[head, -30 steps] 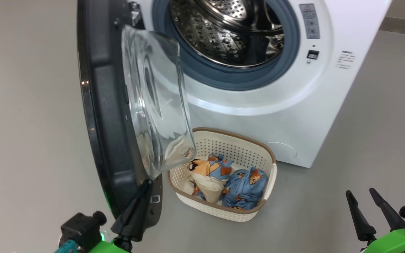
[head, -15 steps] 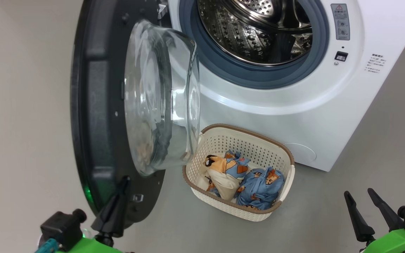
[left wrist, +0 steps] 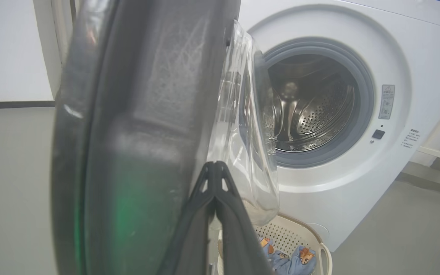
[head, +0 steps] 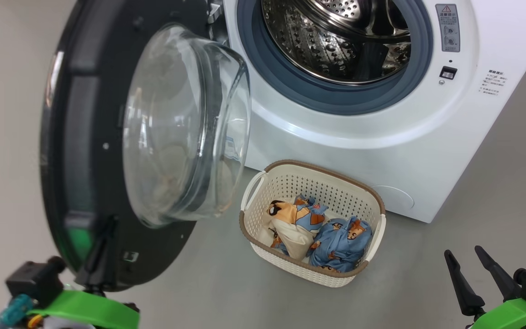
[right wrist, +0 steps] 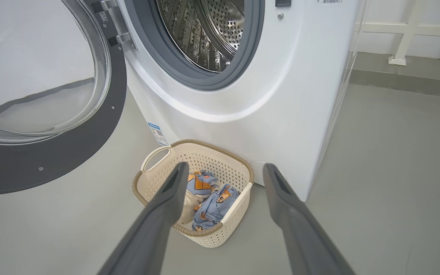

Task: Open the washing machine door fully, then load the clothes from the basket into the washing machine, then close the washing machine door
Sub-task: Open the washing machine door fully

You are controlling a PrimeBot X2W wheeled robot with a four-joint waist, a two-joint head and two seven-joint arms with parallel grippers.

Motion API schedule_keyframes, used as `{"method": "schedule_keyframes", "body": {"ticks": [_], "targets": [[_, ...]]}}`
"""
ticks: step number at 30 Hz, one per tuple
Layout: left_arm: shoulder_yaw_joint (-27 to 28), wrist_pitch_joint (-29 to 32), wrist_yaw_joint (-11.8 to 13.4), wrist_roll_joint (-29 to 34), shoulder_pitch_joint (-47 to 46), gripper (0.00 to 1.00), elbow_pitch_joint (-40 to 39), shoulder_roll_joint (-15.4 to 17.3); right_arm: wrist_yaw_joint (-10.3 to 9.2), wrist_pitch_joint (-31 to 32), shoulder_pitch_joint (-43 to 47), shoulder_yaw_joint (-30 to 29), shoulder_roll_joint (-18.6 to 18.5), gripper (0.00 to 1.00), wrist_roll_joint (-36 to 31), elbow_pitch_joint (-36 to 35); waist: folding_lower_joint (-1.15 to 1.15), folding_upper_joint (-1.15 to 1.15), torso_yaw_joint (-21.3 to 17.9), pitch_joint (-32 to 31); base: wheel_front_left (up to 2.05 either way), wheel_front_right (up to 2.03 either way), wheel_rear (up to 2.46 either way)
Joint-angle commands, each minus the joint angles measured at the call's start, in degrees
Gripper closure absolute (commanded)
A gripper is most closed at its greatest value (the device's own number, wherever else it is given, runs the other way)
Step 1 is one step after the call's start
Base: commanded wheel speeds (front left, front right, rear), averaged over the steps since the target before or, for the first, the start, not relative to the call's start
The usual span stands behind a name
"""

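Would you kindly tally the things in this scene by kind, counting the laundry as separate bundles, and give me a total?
Washing machine: 1
Washing machine door: 1
Basket: 1
Clothes, as bundles in the basket: 2
Robot tools, left tool and right tool: 2
Total: 7

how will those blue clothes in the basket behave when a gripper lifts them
Likely floppy: the clothes lie crumpled and folded over themselves, so a pinched piece should drape and dangle. Probably light, since they look like small, thin fabric. They sit bunched together in the basket, so lifting one may drag its neighbour along.
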Motion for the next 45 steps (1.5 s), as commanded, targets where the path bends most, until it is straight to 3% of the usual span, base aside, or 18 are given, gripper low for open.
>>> {"method": "schedule_keyframes", "body": {"ticks": [1,15,27,45], "targets": [[3.8,-0.9,1.0,-0.4,-3.5,1.00,-0.3,2.2,0.09,-0.7,-0.2,1.2,-1.5,0.00,-0.3,-1.2,0.00,-0.01,-0.1,0.1,0.00,0.00,0.00],[8.8,-3.9,1.1,-0.6,-11.5,1.00,11.4,5.4,0.09,-0.7,-1.1,1.6,-2.0,0.00,-0.4,-1.5,0.00,-0.01,-0.4,2.5,0.00,0.00,0.00],[13.3,-5.3,-0.9,0.1,-22.2,1.00,25.7,7.8,0.09,-0.7,-3.0,1.2,-3.0,0.00,-0.9,-1.8,0.00,-0.01,-1.0,6.0,0.00,0.00,0.00],[21.3,-5.4,-2.5,6.4,-35.0,1.00,42.5,10.7,0.09,-0.7,-6.8,1.9,-4.6,0.00,-1.8,-2.3,0.00,-0.01,-1.7,12.6,0.00,0.00,0.00]]}}
